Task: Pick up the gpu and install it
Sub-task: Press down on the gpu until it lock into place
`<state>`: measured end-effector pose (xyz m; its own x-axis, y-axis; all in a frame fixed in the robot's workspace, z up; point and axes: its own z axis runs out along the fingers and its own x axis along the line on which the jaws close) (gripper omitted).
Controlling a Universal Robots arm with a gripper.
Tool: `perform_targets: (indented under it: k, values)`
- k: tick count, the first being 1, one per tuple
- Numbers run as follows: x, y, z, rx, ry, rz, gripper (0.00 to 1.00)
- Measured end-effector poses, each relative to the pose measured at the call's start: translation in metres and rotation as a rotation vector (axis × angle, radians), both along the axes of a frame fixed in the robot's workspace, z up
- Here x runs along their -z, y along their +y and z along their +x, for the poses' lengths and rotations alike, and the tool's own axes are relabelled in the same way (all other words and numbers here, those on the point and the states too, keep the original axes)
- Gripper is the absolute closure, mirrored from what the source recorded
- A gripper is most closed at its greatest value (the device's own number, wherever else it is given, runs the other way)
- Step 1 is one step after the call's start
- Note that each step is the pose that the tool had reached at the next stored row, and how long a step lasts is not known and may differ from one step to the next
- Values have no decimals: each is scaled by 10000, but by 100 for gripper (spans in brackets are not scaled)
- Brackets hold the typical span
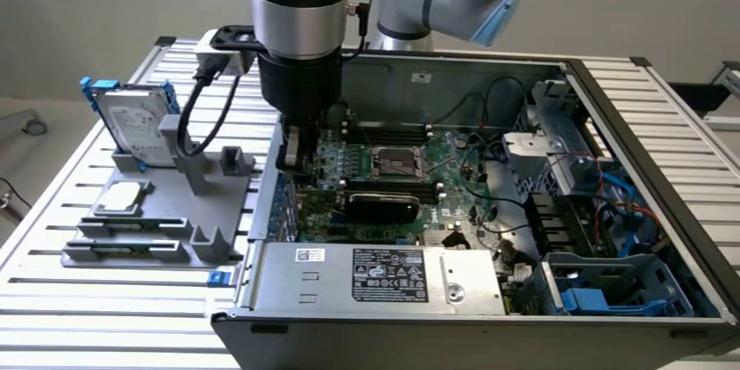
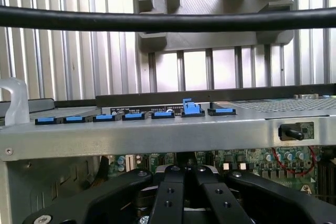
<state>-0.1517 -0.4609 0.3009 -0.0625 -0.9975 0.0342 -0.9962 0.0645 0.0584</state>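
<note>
The gpu is seen inside the open computer case, not on the grey holder out on the worktop. It looks to be set into the green board on the floor of the case, just beside the square processor socket, on the side nearer the case's front edge. Its black rounded cover is turned toward the camera. Whether it is pushed all the way down into its slot cannot be told.

The gripper is hung low inside the case, close to the case wall that faces the grey holder. In the wrist view the gripper is seen just inside that wall, below a row of blue clips. The jaws are pressed together, and nothing can be seen held between them.

The gpu is found just beside the jaws, on the side away from that wall, toward the middle of the case and a little toward the front edge. The two look apart, not touching, though the gap is small. The long side of the gpu is laid from the clip wall toward the middle of the board, so one short end is pointed at the jaws.

On the grey holder, the hard drive with its blue frame is stood up, and the small silver processor chip is laid flat. Both are well apart from the jaws.
</note>
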Motion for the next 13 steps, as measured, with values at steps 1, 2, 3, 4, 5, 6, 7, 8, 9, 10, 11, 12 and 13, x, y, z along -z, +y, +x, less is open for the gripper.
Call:
perform_targets:
  k: [1,2,3,4,5,6,7,8,9,10,11,12,13]
  values:
    - [0,1,0,13,1,-1,89]
    - [-1,2,1,28,2,-1,89]
    - [0,3,1,47,3,0,89]
    - [0,4,0,73,6,0,89]
    - [0,5,0,96,9,-1,89]
    - [-1,7,0,120,12,-1,89]
    - [-1,8,0,146,15,-1,89]
    - [-1,9,0,170,19,-1,89]
    - [-1,10,0,195,22,-1,89]
    - [-1,12,0,216,26,-1,89]
    - [-1,13,0,237,29,-1,89]
    - [-1,14,0,259,33,-1,89]
    - [-1,15,0,281,37,-1,89]
